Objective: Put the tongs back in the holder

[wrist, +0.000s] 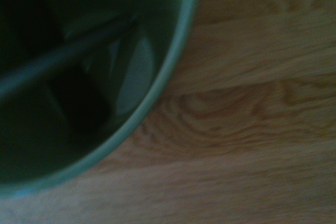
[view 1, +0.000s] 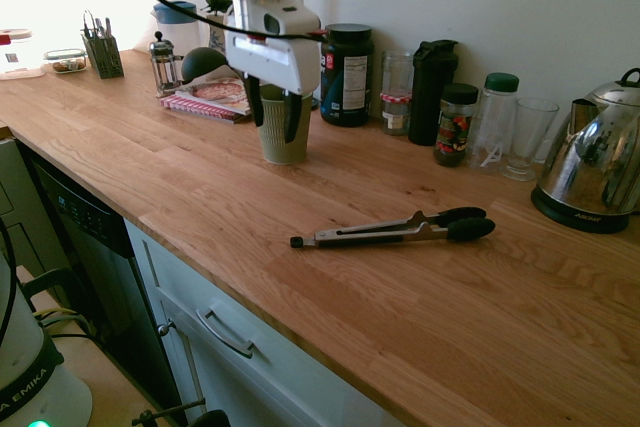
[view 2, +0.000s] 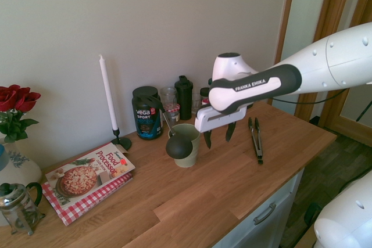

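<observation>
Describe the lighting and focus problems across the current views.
Wrist view: dim and blurred, the cup's interior sunk in shadow; first exterior view: window-side corner washed out, highlights on the kettle; second exterior view: reasonably sharp, soft even light on the wall.
</observation>
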